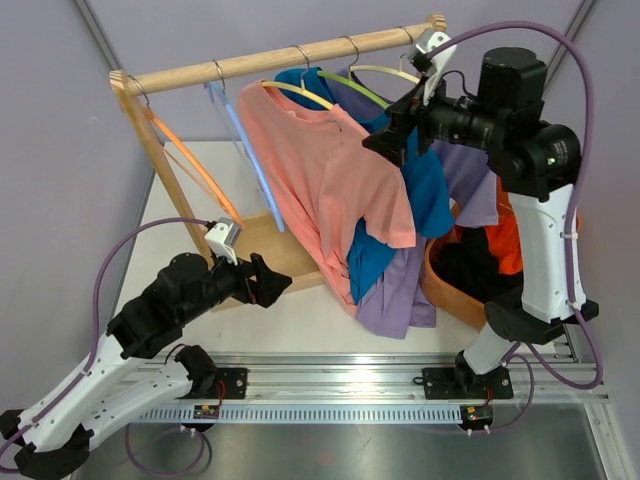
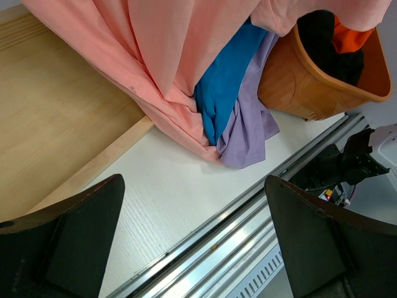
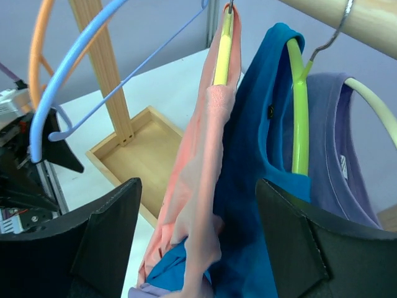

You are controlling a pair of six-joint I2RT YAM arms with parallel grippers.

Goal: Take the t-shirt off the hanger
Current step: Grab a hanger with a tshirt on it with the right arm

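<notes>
A pink t-shirt (image 1: 320, 180) hangs on a yellow hanger (image 1: 300, 95) from the wooden rod (image 1: 280, 58). Behind it hang a blue t-shirt (image 1: 430, 195) on a green hanger (image 3: 299, 105) and a purple t-shirt (image 1: 400, 295). My right gripper (image 1: 390, 135) is up at the shirts' right shoulders. In the right wrist view this right gripper (image 3: 198, 186) is open, its jaws wide either side of the pink t-shirt (image 3: 205, 180) and blue t-shirt (image 3: 260, 155), gripping neither. My left gripper (image 1: 270, 283) is well above the table, open and empty (image 2: 193, 186).
An empty orange hanger (image 1: 185, 165) and a light blue hanger (image 1: 245, 150) hang at the rod's left end. The rack's wooden base tray (image 1: 275, 245) lies under the shirts. An orange basket (image 1: 445, 290) with dark and orange clothes stands at the right. A metal rail (image 1: 350, 375) runs along the near edge.
</notes>
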